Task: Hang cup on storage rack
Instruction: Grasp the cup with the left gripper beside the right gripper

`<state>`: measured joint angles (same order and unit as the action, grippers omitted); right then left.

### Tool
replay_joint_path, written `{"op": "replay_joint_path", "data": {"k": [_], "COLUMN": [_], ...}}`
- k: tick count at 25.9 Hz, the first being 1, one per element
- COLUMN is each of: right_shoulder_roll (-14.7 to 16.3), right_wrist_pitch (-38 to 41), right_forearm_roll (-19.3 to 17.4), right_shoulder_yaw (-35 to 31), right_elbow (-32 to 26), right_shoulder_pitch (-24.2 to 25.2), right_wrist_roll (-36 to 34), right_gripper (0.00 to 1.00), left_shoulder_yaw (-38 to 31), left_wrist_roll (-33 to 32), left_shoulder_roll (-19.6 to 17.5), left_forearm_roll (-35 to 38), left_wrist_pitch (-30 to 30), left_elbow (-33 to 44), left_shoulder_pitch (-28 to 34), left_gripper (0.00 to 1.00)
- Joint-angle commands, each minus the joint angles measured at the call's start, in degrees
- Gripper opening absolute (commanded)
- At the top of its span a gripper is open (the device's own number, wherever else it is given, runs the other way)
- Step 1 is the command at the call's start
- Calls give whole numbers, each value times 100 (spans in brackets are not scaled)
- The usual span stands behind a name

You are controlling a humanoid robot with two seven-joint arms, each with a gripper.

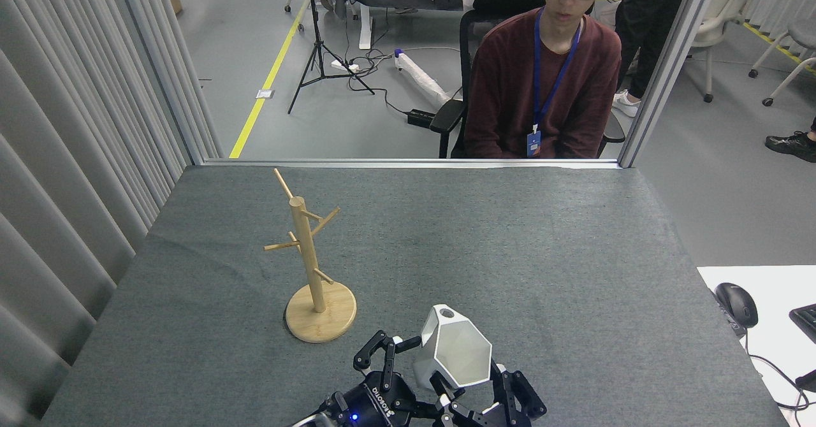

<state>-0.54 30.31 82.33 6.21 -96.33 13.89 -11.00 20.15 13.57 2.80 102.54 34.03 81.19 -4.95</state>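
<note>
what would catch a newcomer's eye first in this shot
The white faceted cup stands out at the bottom centre, held up off the grey table by the right pincer, with the open left pincer close beside it. To its left stands the wooden rack, all its pegs bare. Beyond the far edge of the table, a person in a maroon sweater sits watching.

Right hand (pixel 468 392) grips the cup (pixel 454 354) (tilted) near the storage rack (pixel 311 264).

Both grippers are black with thin, jointed fingers. The left gripper (pixel 390 349) has white letters and a small blue light. The right gripper (pixel 472 389) has black fingertips.
</note>
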Motion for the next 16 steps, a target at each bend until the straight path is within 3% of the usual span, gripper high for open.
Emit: {"op": "replay_joint_path", "data": {"k": [1,6,12,16], "right_shoulder_roll": [10,10,10,10], "right_wrist_pitch": [-16,-25,-25,-34], "right_forearm_roll": [73,90,90,90], "right_shoulder_yaw": [30,38,30,38], "right_elbow": [1,1,1,1], "right_shoulder_pitch": [35,44,44,44], "right_wrist_roll": [1,1,1,1], "right_gripper": [42,42,42,42], "left_shoulder_yaw": [-3,-3,-11,-11], "left_wrist_roll": [-3,-3,-12,-12], "left_shoulder_roll": [1,-16,-43,-52], "left_forearm_roll": [-6,-6,12,12], "left_wrist_pitch": [7,7,7,16], "left_elbow": [2,-7,-7,2], "left_shoulder_pitch": [-32,-32,-32,-41], "left_gripper": [99,97,69,63]}}
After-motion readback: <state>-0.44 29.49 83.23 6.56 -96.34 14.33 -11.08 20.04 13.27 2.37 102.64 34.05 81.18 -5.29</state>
